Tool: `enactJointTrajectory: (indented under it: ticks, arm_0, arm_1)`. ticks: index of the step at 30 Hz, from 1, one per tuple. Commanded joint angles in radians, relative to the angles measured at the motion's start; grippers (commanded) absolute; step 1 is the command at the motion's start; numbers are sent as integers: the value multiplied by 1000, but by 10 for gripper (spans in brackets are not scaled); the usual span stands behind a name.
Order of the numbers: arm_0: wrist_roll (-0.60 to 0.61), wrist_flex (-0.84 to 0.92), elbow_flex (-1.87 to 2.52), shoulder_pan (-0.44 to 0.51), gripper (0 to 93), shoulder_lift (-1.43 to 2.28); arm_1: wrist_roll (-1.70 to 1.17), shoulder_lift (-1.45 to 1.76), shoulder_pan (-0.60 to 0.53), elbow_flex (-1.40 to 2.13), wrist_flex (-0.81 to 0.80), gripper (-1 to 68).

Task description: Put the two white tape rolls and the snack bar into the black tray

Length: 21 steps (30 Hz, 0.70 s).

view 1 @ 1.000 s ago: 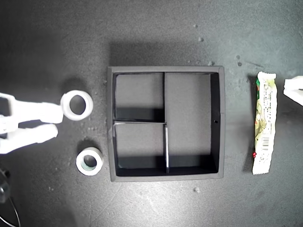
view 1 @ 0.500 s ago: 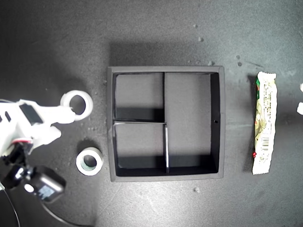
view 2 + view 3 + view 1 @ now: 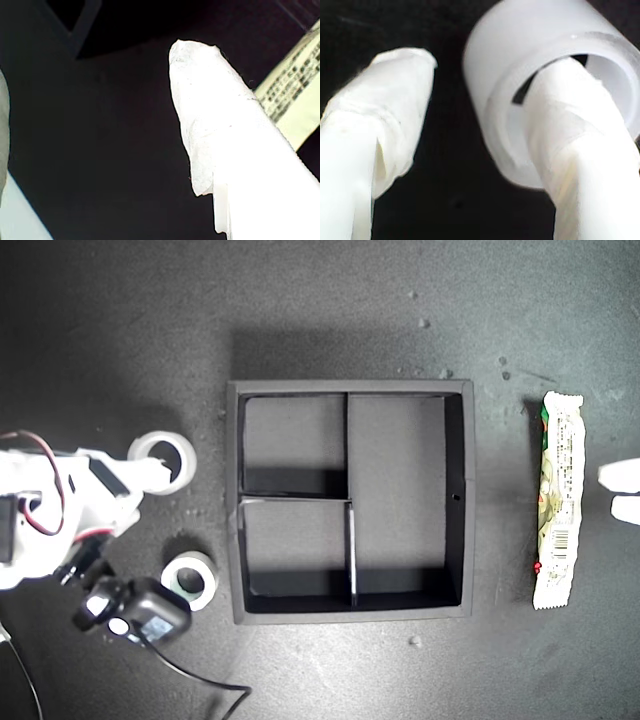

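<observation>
Since the earlier frames our second gripper (image 3: 150, 475) has come down over the wider tape roll (image 3: 162, 461) at the exterior view's left, and the arm has turned so that its camera and cable now show below it. At the exterior view's right, our first gripper (image 3: 622, 491) has come back to the edge of the picture, just beside the snack bar (image 3: 557, 500).

In the second wrist view one finger (image 3: 575, 125) of our second gripper (image 3: 470, 145) stands inside the open centre of the wider tape roll (image 3: 520, 75), and the other finger is outside the wall, with a clear gap. So the jaws are apart and straddle the wall of the roll; they are not yet clamped on it. Our first gripper (image 3: 100, 175) is also apart and holds nothing; the snack bar (image 3: 295, 95) lies behind one finger.

The other tape roll (image 3: 189, 580), with the greenish-grey core, lies on the table (image 3: 120, 340) near the black tray (image 3: 459, 490), partly behind the arm's camera. All compartments of the tray are without any item, so the task is at its first step, we think: the grasp of the wider roll.

The next move calls for closing the jaws on the wall, then lifting and carrying the roll towards the tray at the exterior view's middle.
</observation>
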Motion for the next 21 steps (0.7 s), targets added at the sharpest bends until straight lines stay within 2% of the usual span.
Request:
enactJointTrajectory:
  ticks: [1,10,14,18,21]
  arm_0:
    - [18,-18,-55,-20,140,-48]
    - [21,-52,-91,-72,118,-290]
    - [9,-52,-107,-91,46,-324]
    - [-8,-48,-92,-106,1,-287]
    - [-20,-15,-86,-103,0,-209]
  arm_1:
    - [-61,-176,-41,-130,35,207]
    - [-244,-597,-60,-399,249,218]
    - [-265,-710,-52,-434,328,228]
    - [-267,-724,-38,-364,324,231]
    - [-258,-724,-40,-293,242,231]
